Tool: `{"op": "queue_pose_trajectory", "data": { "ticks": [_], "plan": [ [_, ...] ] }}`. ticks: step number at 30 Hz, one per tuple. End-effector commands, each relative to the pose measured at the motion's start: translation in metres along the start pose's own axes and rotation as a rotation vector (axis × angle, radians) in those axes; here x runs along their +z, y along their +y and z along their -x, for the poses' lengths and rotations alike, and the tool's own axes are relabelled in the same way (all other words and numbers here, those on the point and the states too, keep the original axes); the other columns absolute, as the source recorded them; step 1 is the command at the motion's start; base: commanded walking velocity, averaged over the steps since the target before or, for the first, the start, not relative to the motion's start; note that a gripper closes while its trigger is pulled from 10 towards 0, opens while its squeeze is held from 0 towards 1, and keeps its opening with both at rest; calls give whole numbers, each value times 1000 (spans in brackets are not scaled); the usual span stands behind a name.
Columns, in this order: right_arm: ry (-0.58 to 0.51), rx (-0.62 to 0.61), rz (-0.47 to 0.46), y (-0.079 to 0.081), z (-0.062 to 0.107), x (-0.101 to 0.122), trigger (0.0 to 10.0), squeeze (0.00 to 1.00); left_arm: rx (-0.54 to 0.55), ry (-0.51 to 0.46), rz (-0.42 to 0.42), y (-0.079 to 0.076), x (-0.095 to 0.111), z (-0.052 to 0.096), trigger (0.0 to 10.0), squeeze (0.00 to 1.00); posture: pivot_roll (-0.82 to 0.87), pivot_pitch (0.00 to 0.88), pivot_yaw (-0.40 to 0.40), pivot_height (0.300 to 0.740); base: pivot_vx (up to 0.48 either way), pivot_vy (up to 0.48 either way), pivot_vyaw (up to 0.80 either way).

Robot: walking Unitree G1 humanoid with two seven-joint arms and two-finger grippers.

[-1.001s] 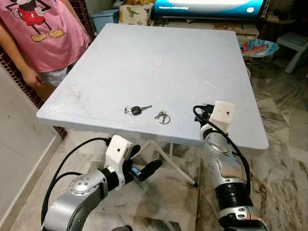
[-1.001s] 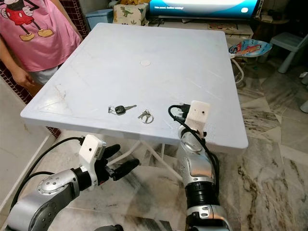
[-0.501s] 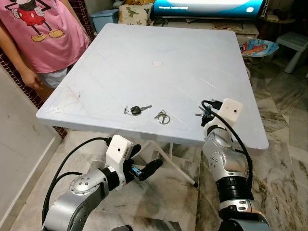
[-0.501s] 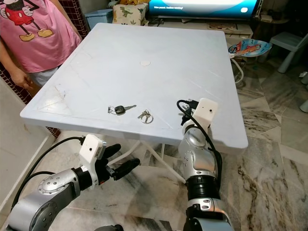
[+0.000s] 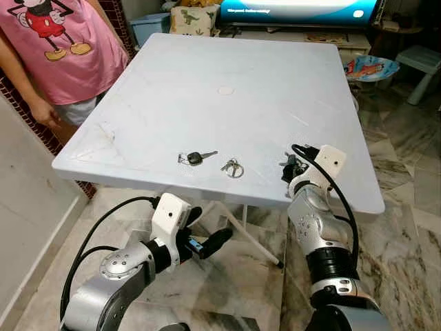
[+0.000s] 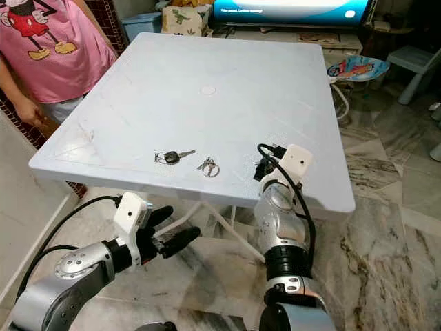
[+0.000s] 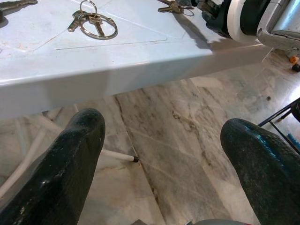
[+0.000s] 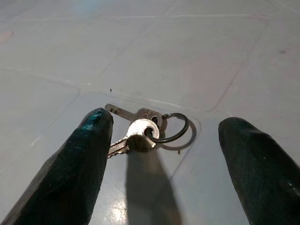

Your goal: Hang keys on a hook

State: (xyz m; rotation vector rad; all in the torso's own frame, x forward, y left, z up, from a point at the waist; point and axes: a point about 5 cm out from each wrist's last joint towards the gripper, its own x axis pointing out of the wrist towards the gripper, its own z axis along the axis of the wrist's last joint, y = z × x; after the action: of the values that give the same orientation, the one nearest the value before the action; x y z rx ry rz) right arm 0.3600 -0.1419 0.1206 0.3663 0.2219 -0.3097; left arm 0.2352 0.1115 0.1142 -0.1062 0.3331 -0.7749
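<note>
Three sets of keys lie near the front of the white table (image 5: 227, 76): a black-headed key (image 5: 195, 158), a ring of keys (image 5: 233, 167), and a small silver pair on a dark ring (image 8: 145, 130) at the front right. My right gripper (image 8: 166, 120) is open just above the table, its fingers (image 8: 79, 164) on either side of that small pair without touching it; from the head it is seen at the table's front right (image 5: 289, 167). My left gripper (image 5: 207, 241) hangs open below the table's front edge, holding nothing.
A person in a pink shirt (image 5: 62, 48) stands at the table's left side. A screen (image 5: 296, 10), a blue bin (image 5: 148, 27), a colourful plate (image 5: 371, 67) and a white stool (image 5: 427, 62) lie beyond the table. Marble floor (image 5: 406, 227) surrounds it.
My right gripper has shifted a little to the right and settled low over the small keys at the front right. The left arm and the other keys have not moved.
</note>
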Motion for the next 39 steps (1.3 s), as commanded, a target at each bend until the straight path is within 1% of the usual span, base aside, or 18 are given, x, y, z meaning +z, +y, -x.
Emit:
{"op": "queue_pose_trajectory", "data": {
  "ticks": [1,5,6,7,8,9,11,14,17,21,23,26,39],
  "plan": [
    [48,7,8,1,-2,-9,10000,0,3,7,-15,0,0,1,10000,0,116,106,42,740,0,0,0],
    [39,1,13,0,-5,-6,10000,0,4,5,-16,0,0,1,10000,0,116,110,41,740,0,0,0],
    [37,-3,13,-1,-6,-5,8549,0,5,4,-16,0,0,1,10000,0,116,110,41,740,0,0,0],
    [35,-6,14,-1,-7,-4,6510,0,4,5,-15,0,0,1,10000,0,116,110,41,740,0,0,0],
    [35,-5,13,-1,-7,-4,6510,0,4,5,-15,0,0,1,10000,0,116,110,41,740,0,0,0],
    [34,-6,13,-1,-7,-4,4706,0,4,5,-15,-1,0,1,10000,0,116,110,41,740,0,0,0],
    [35,-10,12,-2,-8,-3,0,0,2,4,-15,-1,0,0,10000,0,116,112,41,740,0,0,0],
    [41,-16,21,-3,-10,-3,0,0,1,4,-14,-1,0,0,10000,0,116,112,41,740,0,0,0],
    [39,-31,70,-5,-12,-1,0,0,0,4,-14,-1,1,0,10000,0,115,112,42,740,0,0,0],
    [49,-38,89,-7,-14,-3,0,0,-1,3,-14,-1,1,0,10000,0,115,112,42,740,0,0,0],
    [71,-46,129,-9,-14,-7,0,0,-1,4,-14,-1,0,0,10000,0,115,112,42,740,0,0,0],
    [105,-47,140,-11,-14,-14,0,0,-2,4,-14,-1,1,0,10000,0,115,112,42,740,0,0,0],
    [138,-34,153,-11,-13,-21,0,0,0,4,-11,-2,0,0,10000,0,117,116,40,740,0,0,0]
  ]
}}
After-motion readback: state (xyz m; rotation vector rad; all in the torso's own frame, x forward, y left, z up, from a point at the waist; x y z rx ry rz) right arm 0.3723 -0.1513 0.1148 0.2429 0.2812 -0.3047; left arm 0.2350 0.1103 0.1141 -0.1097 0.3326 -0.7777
